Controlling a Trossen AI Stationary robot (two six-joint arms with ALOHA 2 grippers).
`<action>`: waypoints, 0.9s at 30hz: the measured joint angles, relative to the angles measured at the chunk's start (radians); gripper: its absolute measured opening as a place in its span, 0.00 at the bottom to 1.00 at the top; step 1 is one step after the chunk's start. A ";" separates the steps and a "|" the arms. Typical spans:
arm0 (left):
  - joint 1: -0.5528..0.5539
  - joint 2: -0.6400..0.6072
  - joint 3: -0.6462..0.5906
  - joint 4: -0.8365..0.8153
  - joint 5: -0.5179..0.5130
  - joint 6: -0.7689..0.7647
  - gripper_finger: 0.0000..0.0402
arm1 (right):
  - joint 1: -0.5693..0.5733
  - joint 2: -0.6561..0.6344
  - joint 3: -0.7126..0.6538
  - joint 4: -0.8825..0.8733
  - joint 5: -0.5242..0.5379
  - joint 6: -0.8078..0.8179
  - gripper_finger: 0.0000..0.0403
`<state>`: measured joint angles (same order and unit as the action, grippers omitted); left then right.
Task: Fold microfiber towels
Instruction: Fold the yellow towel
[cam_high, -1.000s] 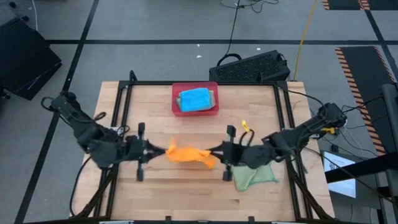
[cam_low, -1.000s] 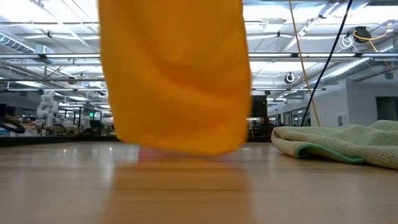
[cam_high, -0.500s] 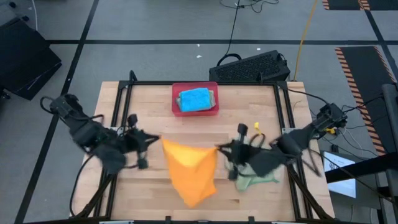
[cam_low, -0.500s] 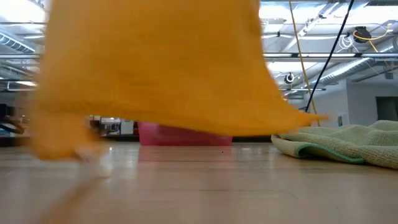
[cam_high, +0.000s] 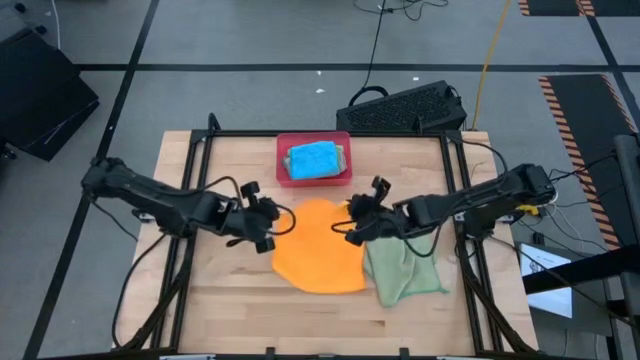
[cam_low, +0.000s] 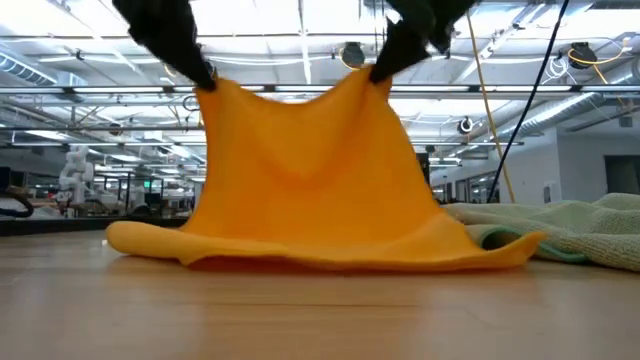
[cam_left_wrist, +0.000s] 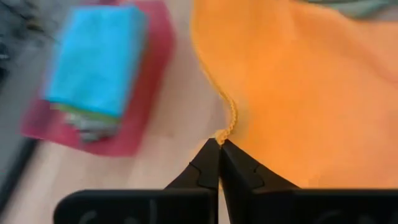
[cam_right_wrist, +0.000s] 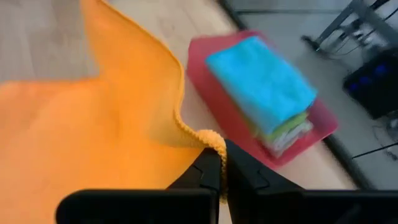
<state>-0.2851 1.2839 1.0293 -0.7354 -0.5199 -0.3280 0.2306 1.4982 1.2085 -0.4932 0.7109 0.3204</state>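
An orange microfiber towel (cam_high: 320, 255) hangs from both grippers by its two far corners; its near part lies spread on the table (cam_low: 310, 250). My left gripper (cam_high: 283, 218) is shut on the far left corner. My right gripper (cam_high: 350, 217) is shut on the far right corner. A light green towel (cam_high: 405, 270) lies crumpled on the table right of the orange one. A folded blue towel (cam_high: 313, 158) tops a stack of folded towels in the red tray (cam_high: 284, 180) at the far middle. My left gripper pinches the orange towel's far left corner (cam_left_wrist: 224, 133) between its two fingertips, at the hemmed edge. The corner is lifted (cam_low: 207, 88) and the cloth slopes down from it to the table, its near part lying flat. My right gripper pinches the orange towel's far right corner (cam_right_wrist: 210, 138) between its two fingertips, at the hem. The corner is held up (cam_low: 372, 78); the top edge sags slightly between the two grippers, and the cloth's near part rests on the table.
The green towel (cam_low: 560, 230) touches the orange towel's right edge. The red tray (cam_left_wrist: 142, 134) stands just beyond the grippers. A black case (cam_high: 405, 108) lies off the table's far edge, right of the middle. Bare wood shows on the table's left part (cam_high: 220, 290).
Both grippers have gone toward the table's far edge and down, still shut on the corners. The orange towel, hanging between them a second ago, has swung out toward the near edge and opened; its near part now lies spread on the table.
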 joint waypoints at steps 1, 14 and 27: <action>0.007 0.000 -0.013 0.020 0.039 0.005 0.03 | -0.009 -0.001 -0.019 0.014 -0.018 -0.003 0.01; -0.261 -0.017 0.112 0.318 0.235 -0.059 0.01 | 0.107 -0.157 -0.022 0.193 -0.344 -0.020 0.01; -0.483 0.138 0.615 0.128 -0.029 0.156 0.01 | 0.343 -0.267 0.008 0.322 -0.265 -0.199 0.01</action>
<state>-0.7680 1.4217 1.6447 -0.6071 -0.5488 -0.1717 0.5733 1.2316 1.2167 -0.1713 0.4454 0.1212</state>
